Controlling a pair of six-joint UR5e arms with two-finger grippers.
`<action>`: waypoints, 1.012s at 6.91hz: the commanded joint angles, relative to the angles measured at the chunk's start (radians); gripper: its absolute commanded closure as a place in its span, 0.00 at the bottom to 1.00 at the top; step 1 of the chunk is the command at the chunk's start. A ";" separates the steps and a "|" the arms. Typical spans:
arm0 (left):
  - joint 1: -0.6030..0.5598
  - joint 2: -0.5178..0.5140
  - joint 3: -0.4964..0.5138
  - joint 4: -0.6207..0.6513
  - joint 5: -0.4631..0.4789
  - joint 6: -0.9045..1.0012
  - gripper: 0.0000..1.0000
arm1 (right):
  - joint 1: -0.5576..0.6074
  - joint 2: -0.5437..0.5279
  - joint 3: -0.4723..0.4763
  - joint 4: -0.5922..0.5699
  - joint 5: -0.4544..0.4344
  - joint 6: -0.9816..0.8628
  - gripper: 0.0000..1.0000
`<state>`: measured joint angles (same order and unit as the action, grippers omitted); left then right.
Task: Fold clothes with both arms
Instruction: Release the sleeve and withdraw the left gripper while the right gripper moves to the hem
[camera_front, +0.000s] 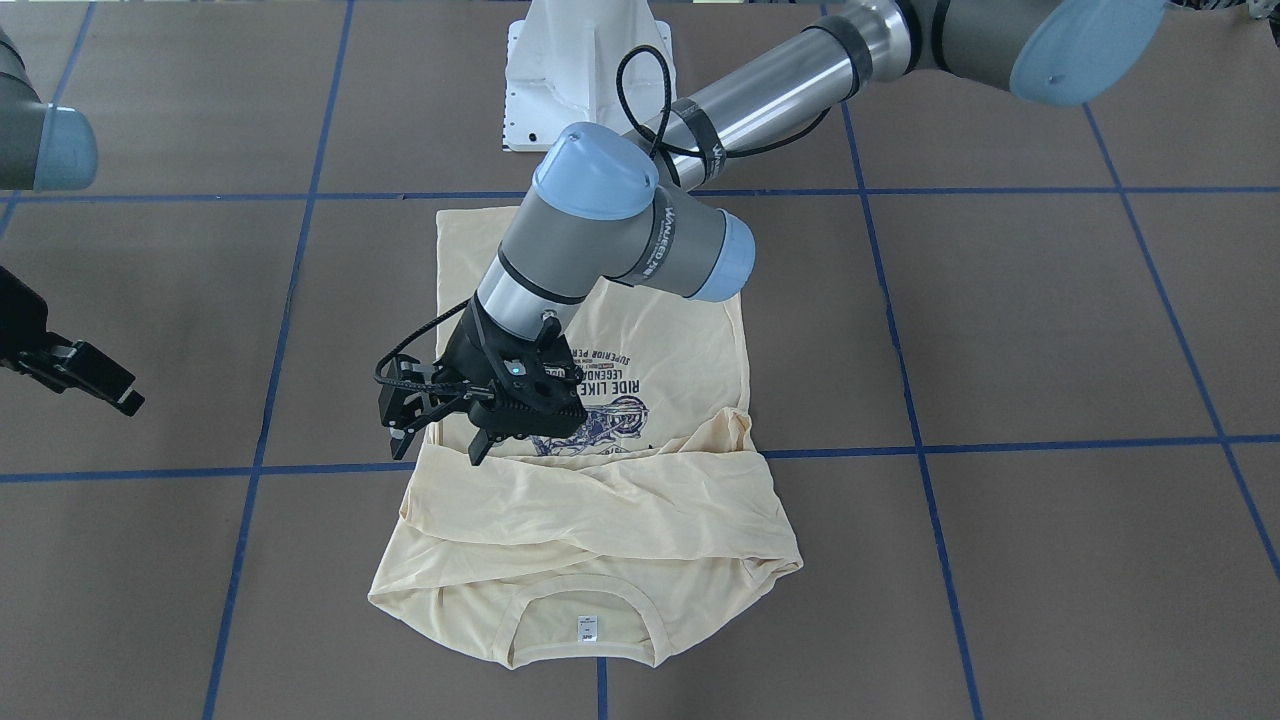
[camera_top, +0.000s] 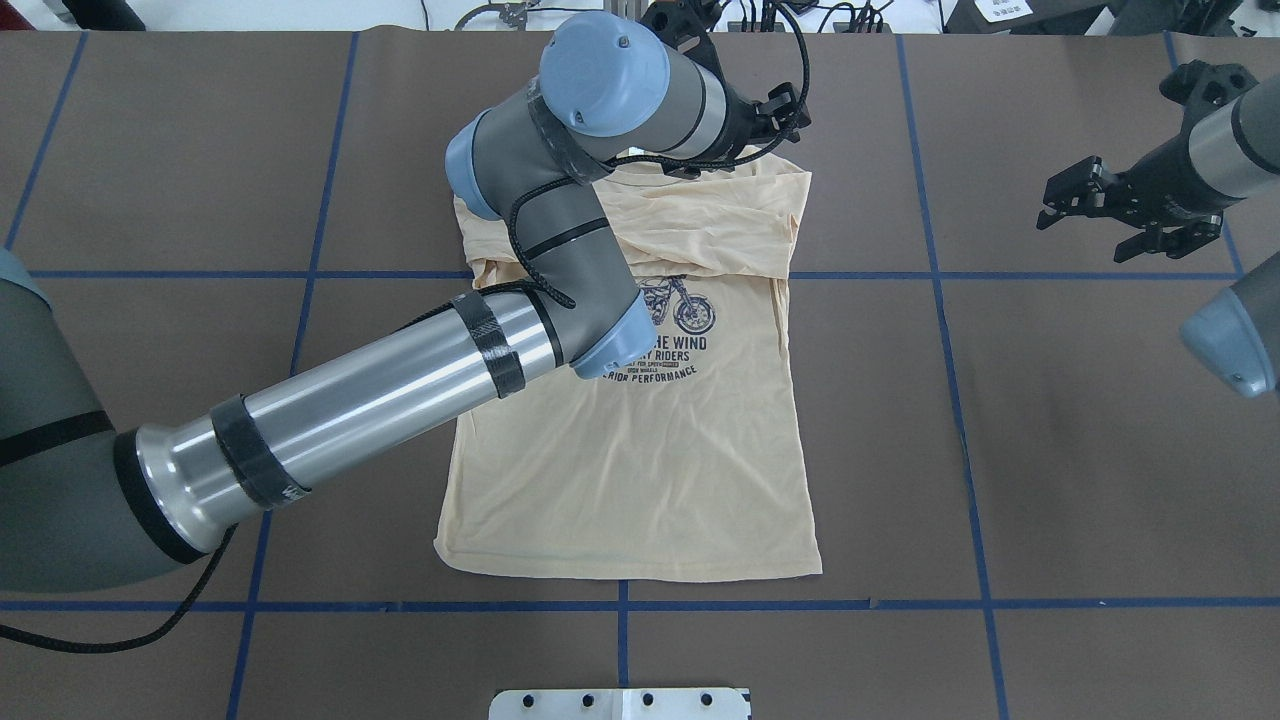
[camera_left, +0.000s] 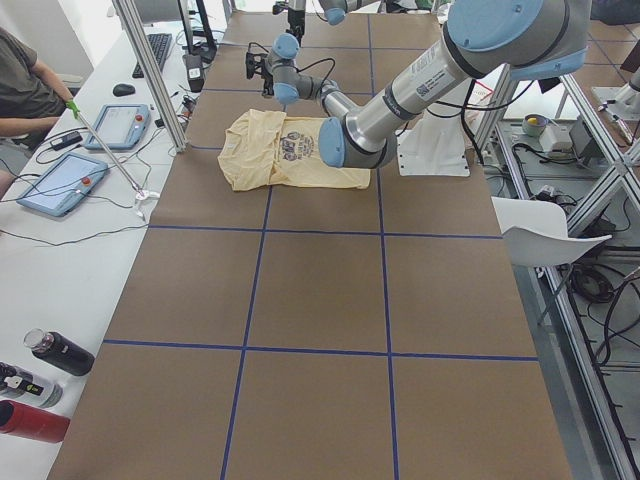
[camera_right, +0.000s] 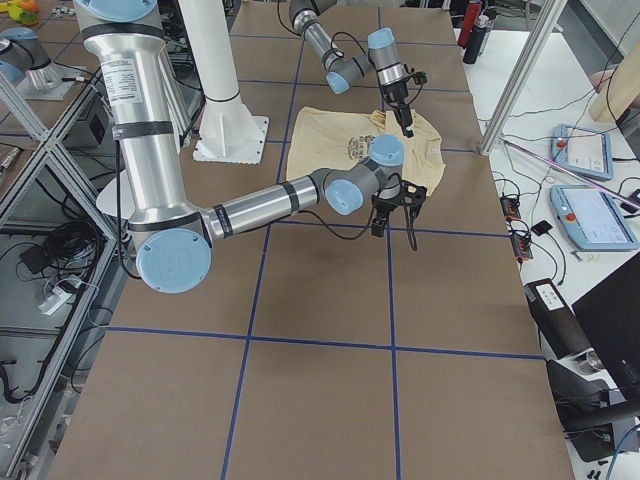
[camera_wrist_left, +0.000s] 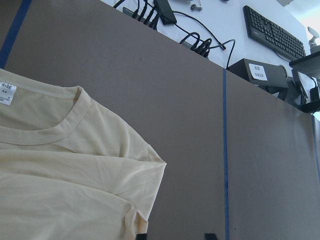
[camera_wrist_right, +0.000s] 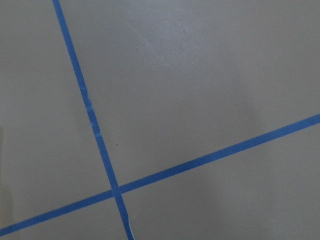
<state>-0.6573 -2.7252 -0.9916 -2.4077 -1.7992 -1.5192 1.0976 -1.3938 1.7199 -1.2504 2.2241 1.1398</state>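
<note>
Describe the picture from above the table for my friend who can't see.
A pale yellow shirt with a motorcycle print lies on a brown table, sleeves folded in. The left arm reaches over it; the right gripper hangs open at the side.

Shirt (camera_top: 640, 470) on table (camera_top: 1050, 450) centre, collar (camera_front: 580, 625) away from robot; left arm (camera_top: 380, 390) over it; right arm (camera_top: 1215, 150) well apart.

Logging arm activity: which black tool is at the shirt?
The left arm's black two-finger tool, open at the pale cream-yellow shirt; the right tool hangs over bare brown table.
</note>
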 joint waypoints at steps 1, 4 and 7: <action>-0.051 0.138 -0.184 0.034 -0.177 0.013 0.07 | -0.042 0.045 0.010 0.003 -0.009 0.128 0.01; -0.110 0.462 -0.583 0.100 -0.232 0.132 0.07 | -0.310 0.124 0.113 -0.001 -0.243 0.536 0.02; -0.157 0.740 -0.917 0.321 -0.235 0.330 0.07 | -0.549 0.073 0.242 -0.006 -0.384 0.789 0.04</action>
<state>-0.7988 -2.0726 -1.7951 -2.1846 -2.0334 -1.2754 0.6571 -1.2935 1.9159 -1.2564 1.9128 1.8291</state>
